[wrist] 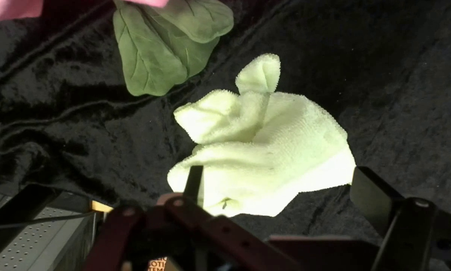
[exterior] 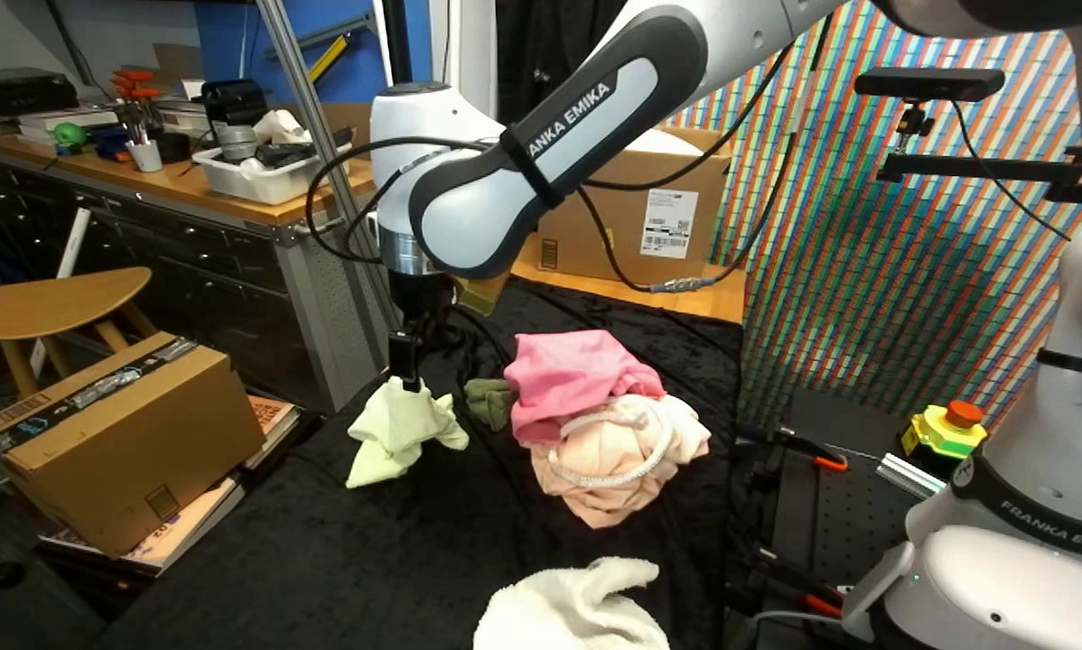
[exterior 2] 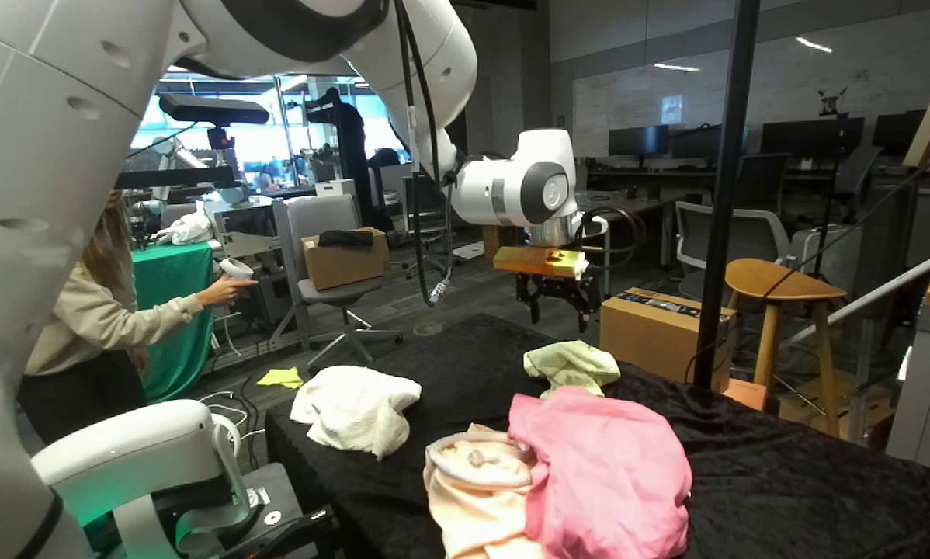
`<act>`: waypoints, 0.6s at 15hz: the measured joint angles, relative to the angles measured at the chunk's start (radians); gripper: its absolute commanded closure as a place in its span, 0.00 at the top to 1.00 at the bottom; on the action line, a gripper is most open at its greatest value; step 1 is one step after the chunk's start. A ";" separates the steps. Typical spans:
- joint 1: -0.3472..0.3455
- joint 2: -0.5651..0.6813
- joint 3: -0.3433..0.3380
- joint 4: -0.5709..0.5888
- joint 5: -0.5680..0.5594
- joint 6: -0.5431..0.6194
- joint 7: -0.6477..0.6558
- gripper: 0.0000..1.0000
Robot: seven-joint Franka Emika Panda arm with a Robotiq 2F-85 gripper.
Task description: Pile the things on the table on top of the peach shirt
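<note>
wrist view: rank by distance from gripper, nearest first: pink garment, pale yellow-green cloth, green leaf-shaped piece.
1. Pale yellow-green cloth: mid-view, below the open gripper.
2. Green leaf-shaped piece: past the cloth, toward the upper left of the wrist view.
3. Pink garment: farthest, at the top edge on the left, only partly in that view.

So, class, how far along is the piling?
Partly done: the bright pink fabric garment overlaps the pale peach fabric shirt. In hand: nothing; the open pincer hovers above the crumpled yellow-green cloth. Left: that and the fluffy white cloth, both off the shirt; the green leaf-shaped fabric seems unpiled.
</note>
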State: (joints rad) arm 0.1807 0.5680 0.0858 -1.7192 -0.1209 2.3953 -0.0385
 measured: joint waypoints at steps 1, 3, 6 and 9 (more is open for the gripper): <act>0.010 0.023 -0.010 0.021 -0.002 0.000 0.035 1.00; 0.028 0.064 -0.028 0.061 -0.004 0.000 0.096 1.00; 0.047 0.118 -0.046 0.112 -0.004 -0.001 0.158 1.00; 0.058 0.165 -0.057 0.152 -0.004 -0.001 0.200 1.00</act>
State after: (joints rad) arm 0.2387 0.7333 0.0291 -1.5674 -0.1248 2.3941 0.1618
